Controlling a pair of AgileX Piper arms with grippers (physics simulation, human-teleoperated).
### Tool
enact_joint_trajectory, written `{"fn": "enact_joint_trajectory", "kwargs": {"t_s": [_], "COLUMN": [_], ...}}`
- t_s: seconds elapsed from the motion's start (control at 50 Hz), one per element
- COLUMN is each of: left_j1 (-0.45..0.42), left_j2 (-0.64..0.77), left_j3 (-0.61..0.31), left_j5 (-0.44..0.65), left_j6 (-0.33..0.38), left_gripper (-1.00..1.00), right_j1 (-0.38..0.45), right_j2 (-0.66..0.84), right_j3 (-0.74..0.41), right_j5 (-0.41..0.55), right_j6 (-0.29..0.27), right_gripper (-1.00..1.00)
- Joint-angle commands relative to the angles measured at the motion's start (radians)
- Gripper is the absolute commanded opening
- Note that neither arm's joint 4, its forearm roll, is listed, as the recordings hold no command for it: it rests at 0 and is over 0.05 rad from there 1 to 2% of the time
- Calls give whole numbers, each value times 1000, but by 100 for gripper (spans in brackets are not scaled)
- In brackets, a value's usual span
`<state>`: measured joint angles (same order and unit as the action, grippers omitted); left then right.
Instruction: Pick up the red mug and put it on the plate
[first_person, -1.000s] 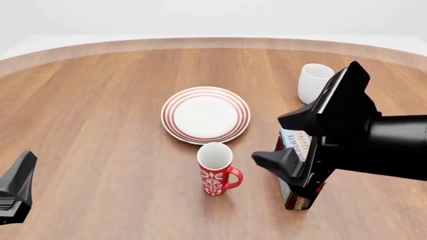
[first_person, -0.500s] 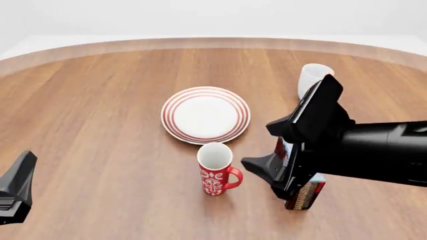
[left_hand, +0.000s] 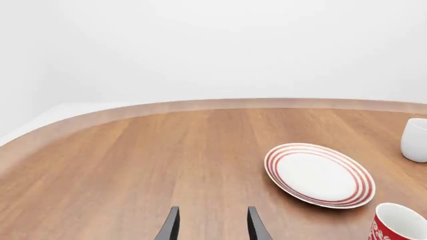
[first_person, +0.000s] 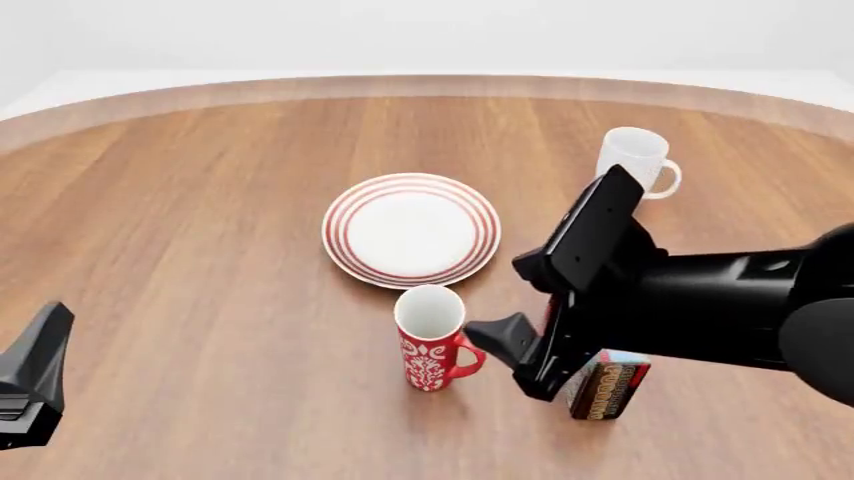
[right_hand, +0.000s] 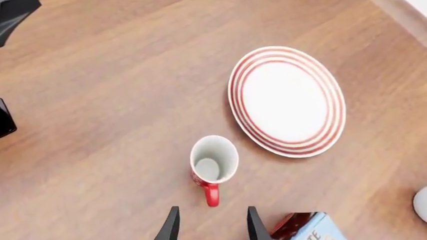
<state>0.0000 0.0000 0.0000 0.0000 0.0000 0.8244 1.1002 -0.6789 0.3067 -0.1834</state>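
1. Left pincer (first_person: 30, 385) sits parked at the near left edge of the bench (first_person: 200, 200); in its wrist view I see its fingers slightly parted with nothing between them, well apart from everything.
2. Plate (first_person: 411, 229) lies flat in the middle of the bench, bare, just beyond the red mug (first_person: 431, 338).
3. Red mug stands upright on the bench, handle toward the right arm. It is not gripped.
4. Right pincer (first_person: 534, 305) hangs just right of the mug, fingers spread wide and holding nothing. From here I judge the lower finger could clip the handle and spin or tip the mug if I come in too low.
5. Box (first_person: 607, 383) stands under my right arm; a careless descent could knock it over.
6. White mug (first_person: 633, 162) stands far right, clear of my path, though a wide swing toward the plate could brush it.
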Motion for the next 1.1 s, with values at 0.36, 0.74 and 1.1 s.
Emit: {"fn": "enact_joint_trajectory", "kwargs": {"t_s": [0.36, 0.74, 1.1], "left_j1": [0, 0, 0], "left_j2": [0, 0, 0], "left_j3": [0, 0, 0], "left_j5": [0, 0, 0], "left_j6": [0, 0, 0], "left_gripper": [100, 100, 100], "right_j1": [-4, -1, -20], "right_j2": [93, 147, 217], "right_j3": [17, 48, 76], "right_j5": [-80, -140, -207], "right_j6": [18, 34, 41], "right_gripper": [100, 100, 100]}}
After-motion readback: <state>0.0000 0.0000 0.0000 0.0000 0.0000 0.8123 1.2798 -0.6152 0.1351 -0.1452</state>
